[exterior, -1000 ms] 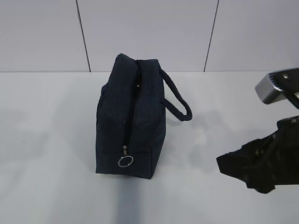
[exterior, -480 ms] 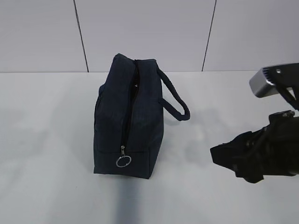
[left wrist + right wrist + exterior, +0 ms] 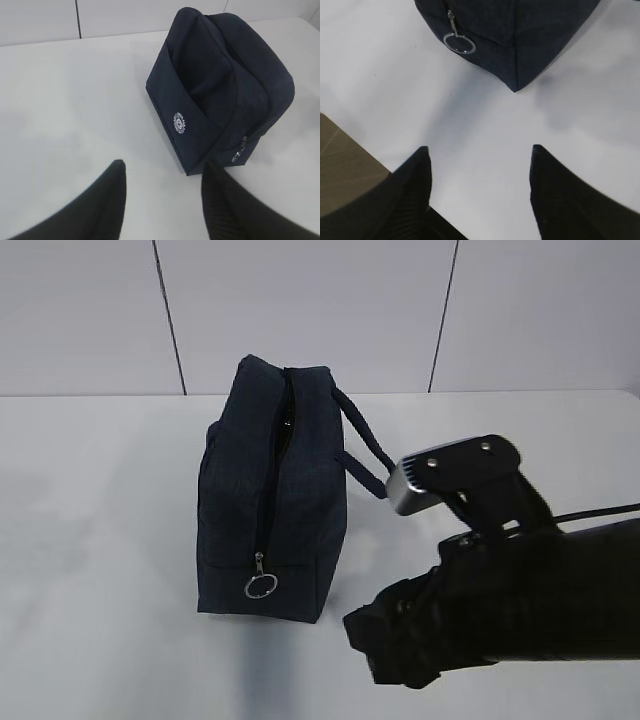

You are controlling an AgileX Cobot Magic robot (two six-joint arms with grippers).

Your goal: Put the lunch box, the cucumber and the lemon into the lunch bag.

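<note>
The dark navy lunch bag (image 3: 270,505) stands upright on the white table, its padded handle (image 3: 362,443) drooping to the right. Its zipper runs over the top and down the near end to a silver ring pull (image 3: 260,587) (image 3: 459,43). My right gripper (image 3: 480,150) is open and empty, low over the table just short of the bag's near corner (image 3: 517,82); in the exterior view it (image 3: 368,635) sits to the right of the pull. My left gripper (image 3: 164,167) is open and empty, short of the bag's logo side (image 3: 210,95). Lunch box, cucumber and lemon are out of view.
The table's near edge (image 3: 367,152) runs just left of my right gripper, with brown floor beyond it. A pale panelled wall (image 3: 320,310) stands behind the table. The right arm's wrist camera (image 3: 450,475) is close to the bag's handle.
My right arm has swung in from the right edge of the exterior view, leftward and nearer, to beside the bag's near end. Both grippers kept the same opening.
</note>
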